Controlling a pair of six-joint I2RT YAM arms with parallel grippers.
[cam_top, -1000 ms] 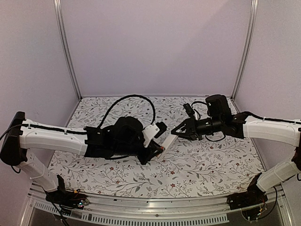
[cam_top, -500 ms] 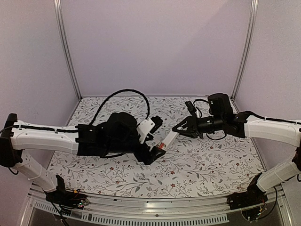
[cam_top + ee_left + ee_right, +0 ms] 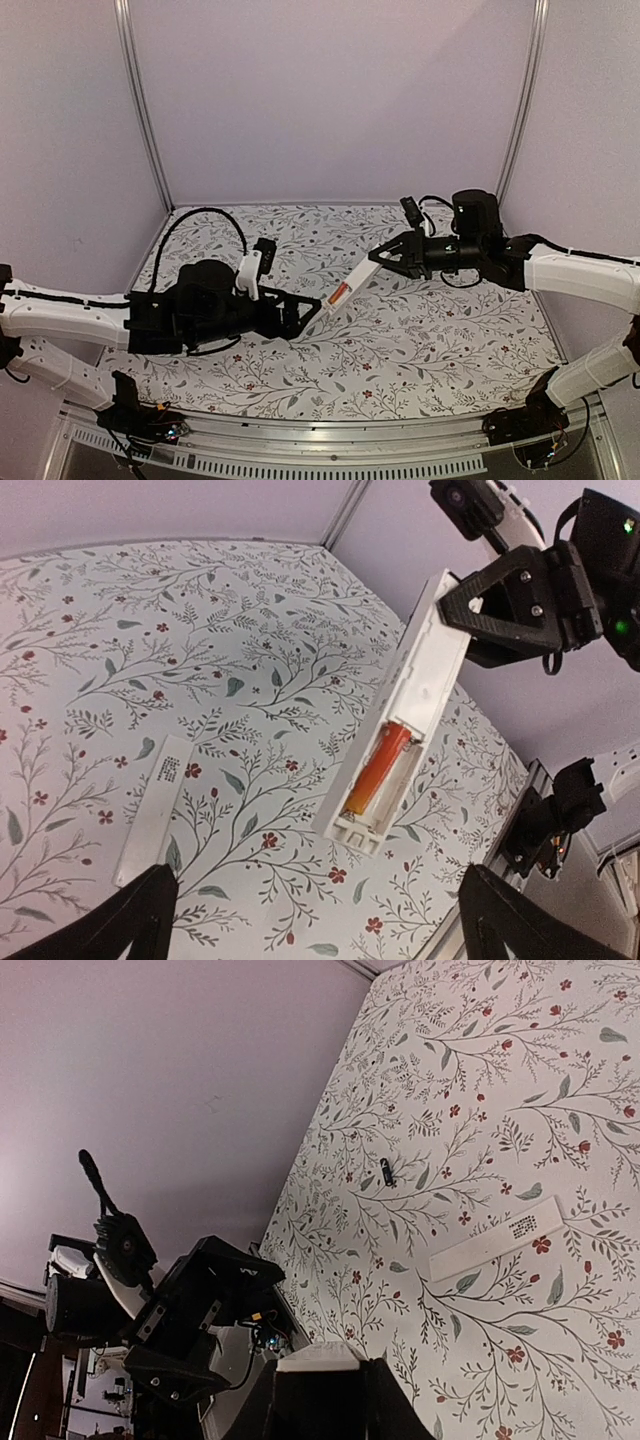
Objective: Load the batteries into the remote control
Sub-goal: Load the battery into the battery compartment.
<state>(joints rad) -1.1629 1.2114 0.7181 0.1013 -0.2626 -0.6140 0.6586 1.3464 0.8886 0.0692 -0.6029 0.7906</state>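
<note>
Right, my right claw point(image 3: 385, 258) is clamped on the top end of the remote control point(image 3: 350, 284), holding it clear of the floral cloth point(image 3: 420, 350). In the top view the white bar slopes from that grip at 1 o'clock down toward 7 o'clock. My left claw point(image 3: 300, 316) sits just off the remote's low end, at about 8 o'clock from it. Its fingers are spread wide with nothing between them, and it is near the remote but not touching.

Through my left wrist camera, the remote's back faces me with the compartment uncovered near the low end. An orange battery point(image 3: 380, 770) lies lengthwise in that bay. No second cell sits beside it. My two black fingertips point(image 3: 140, 920) frame the bottom corners of that view, well apart.

At 9 o'clock from the remote's low end, a thin white strip with small black print point(image 3: 155, 805) lies flat on the cloth.

From my right wrist camera, the same strip shows at 3 o'clock. A small dark stick point(image 3: 388, 1173) lies on the cloth up at 11 o'clock from it, well apart and too tiny to read further.
</note>
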